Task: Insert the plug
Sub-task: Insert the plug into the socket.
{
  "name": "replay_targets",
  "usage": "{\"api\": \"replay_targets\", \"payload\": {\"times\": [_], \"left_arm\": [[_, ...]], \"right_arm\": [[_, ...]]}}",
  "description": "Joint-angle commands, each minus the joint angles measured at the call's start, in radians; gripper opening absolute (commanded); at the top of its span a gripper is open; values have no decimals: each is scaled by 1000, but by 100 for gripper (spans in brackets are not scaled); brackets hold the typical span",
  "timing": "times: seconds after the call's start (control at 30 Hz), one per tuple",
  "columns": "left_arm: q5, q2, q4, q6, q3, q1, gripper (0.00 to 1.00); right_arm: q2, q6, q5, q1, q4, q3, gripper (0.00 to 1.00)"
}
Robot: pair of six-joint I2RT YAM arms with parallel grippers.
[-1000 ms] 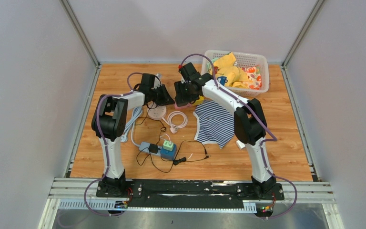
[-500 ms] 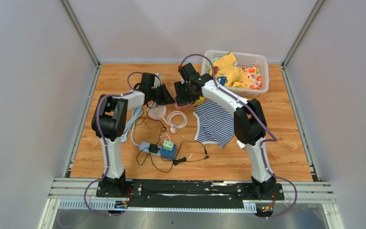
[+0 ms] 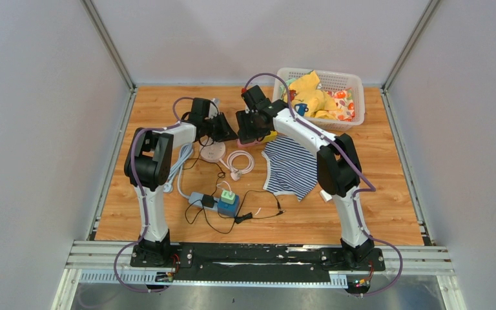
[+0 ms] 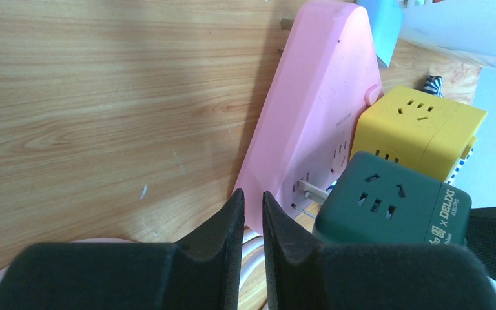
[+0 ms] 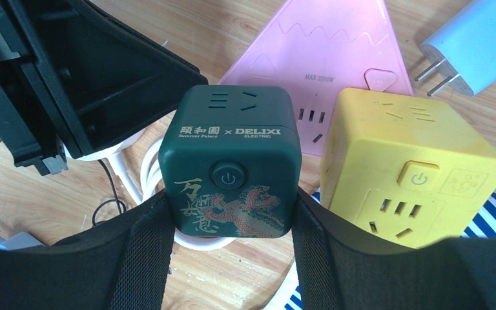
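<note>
A dark green cube plug [image 5: 232, 155] with a dragon print sits between the pads of my right gripper [image 5: 232, 216], which is shut on its two sides. Its metal prongs [image 4: 310, 190] reach into the slots on the pink triangular power strip [image 4: 323, 110], with bare metal still showing between cube and strip. A yellow cube socket [image 5: 407, 155] stands plugged on the strip right beside it. My left gripper [image 4: 253, 200] hovers at the strip's near corner. Its jaws are shut to a thin slit with nothing in it.
A light blue adapter [image 5: 471, 45] lies past the strip. A white coiled cable [image 3: 240, 161], a striped cloth [image 3: 290, 168] and a second power strip [image 3: 223, 201] with black wires lie nearer the bases. A white basket [image 3: 355, 84] of clothes stands at the back right.
</note>
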Motion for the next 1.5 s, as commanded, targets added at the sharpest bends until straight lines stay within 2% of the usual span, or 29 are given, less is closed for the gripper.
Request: {"api": "replay_targets", "payload": {"times": [0.0, 1.13, 1.33, 1.47], "left_arm": [[25, 32, 1, 0, 22, -9, 19], [59, 71, 1, -11, 48, -15, 18], [59, 70, 1, -12, 41, -18, 18], [60, 68, 1, -13, 35, -19, 18]], "right_arm": [[-43, 9, 42, 8, -55, 8, 0], [13, 29, 31, 42, -12, -49, 0], [17, 29, 42, 44, -22, -57, 0], [45, -11, 102, 44, -30, -47, 0]]}}
